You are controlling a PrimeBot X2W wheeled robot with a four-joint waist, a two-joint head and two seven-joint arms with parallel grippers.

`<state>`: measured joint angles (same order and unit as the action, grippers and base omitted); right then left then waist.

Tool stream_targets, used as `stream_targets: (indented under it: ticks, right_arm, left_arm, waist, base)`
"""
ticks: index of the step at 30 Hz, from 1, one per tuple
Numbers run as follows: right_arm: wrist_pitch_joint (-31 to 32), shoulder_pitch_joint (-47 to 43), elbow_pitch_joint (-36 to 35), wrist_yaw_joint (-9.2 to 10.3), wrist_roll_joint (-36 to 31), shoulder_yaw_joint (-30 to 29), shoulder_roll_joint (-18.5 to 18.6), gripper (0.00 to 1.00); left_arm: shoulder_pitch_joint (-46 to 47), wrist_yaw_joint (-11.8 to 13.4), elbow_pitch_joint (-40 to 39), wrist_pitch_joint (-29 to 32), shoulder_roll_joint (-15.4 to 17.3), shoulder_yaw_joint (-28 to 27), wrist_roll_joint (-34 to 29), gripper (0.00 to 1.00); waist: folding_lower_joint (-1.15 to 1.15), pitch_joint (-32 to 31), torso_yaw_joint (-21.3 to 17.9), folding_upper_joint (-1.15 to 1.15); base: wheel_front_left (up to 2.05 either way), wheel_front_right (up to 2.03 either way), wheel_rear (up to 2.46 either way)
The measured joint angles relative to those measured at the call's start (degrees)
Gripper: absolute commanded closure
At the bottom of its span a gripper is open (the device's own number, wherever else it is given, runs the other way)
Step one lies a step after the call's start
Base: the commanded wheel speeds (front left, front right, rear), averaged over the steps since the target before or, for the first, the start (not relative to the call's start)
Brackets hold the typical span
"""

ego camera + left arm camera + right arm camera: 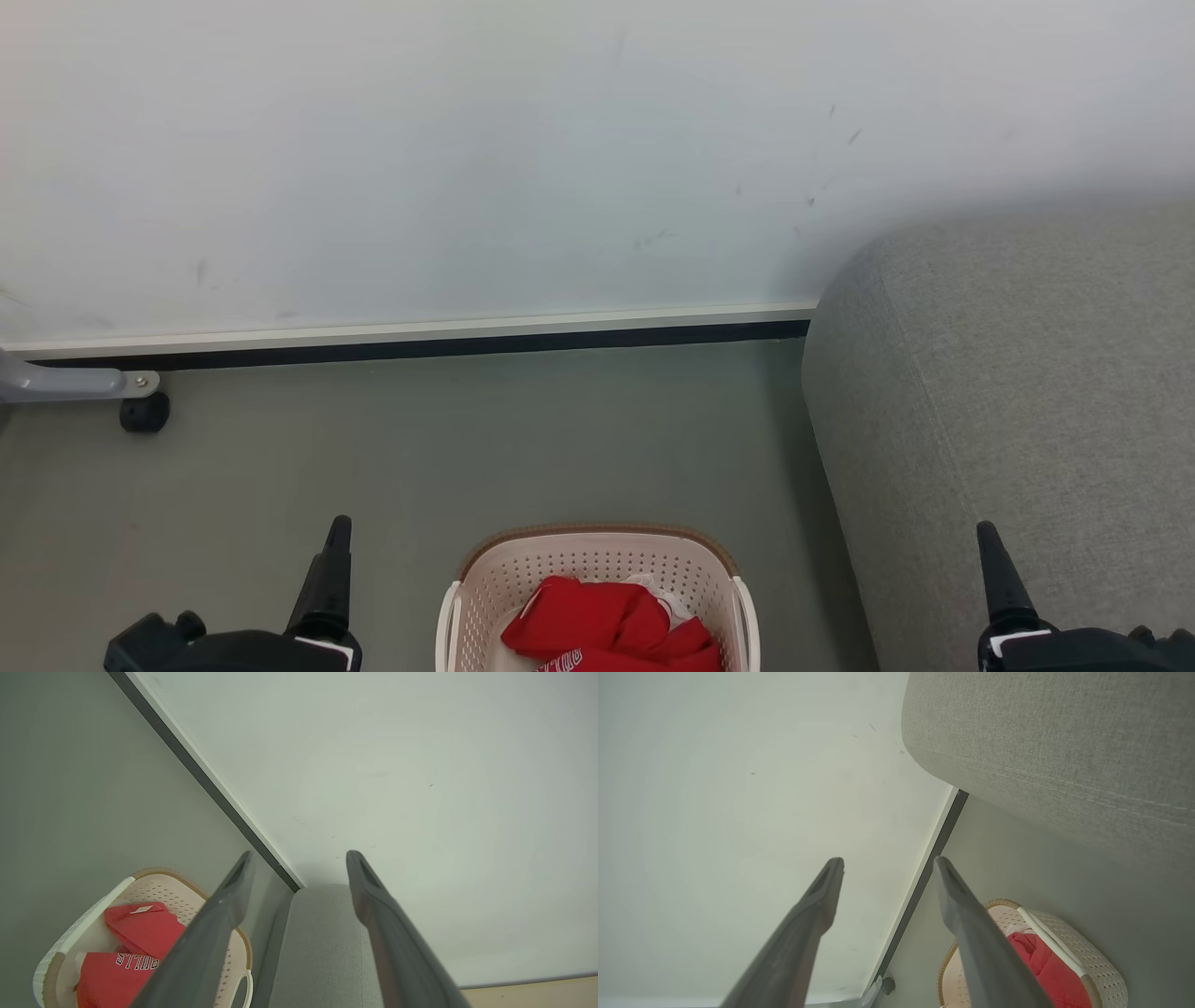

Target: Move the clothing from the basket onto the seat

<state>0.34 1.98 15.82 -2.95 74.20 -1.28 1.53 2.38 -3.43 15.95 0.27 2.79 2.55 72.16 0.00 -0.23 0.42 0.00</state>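
The clothing (607, 627) lies crumpled in the basket (597, 537), on the floor between the left fingers (373, 905) and the right fingers (962, 905). It is a bunched red heap with no clear long axis. In the left wrist view its white-edged lettering reads upside down. The head view's bottom edge cuts off the near part of the heap and basket. One left finger hides part of the red cloth in the left wrist view, and one right finger covers part of the basket in the right wrist view. Both pairs of fingers are spread wide and hold nothing. The seat (1008, 401) rises just beyond the right fingers, cut off by the frame. How many garments there are cannot be made out.
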Motion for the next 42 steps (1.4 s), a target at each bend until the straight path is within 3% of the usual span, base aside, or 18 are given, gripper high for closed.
stream_targets:
  ticks: [27,42]
  right_arm:
    - [-5.6,-0.2,-1.0,4.03,-27.1,8.6,2.4,0.0]
    - [-8.3,-0.3,-1.5,5.86,-38.1,11.7,2.8,0.0]
  left_arm:
    - [0.7,4.5,-1.6,-5.5,3.1,5.1,-27.2,0.0]
    - [-0.5,6.2,-2.8,-8.3,3.7,5.6,-38.7,0.0]
  waist:
    - [0.0,-0.4,0.4,0.0]
    - [0.0,-0.7,0.6,0.0]
  base:
    - [0.0,0.0,0.0]
    - [0.0,0.0,0.0]
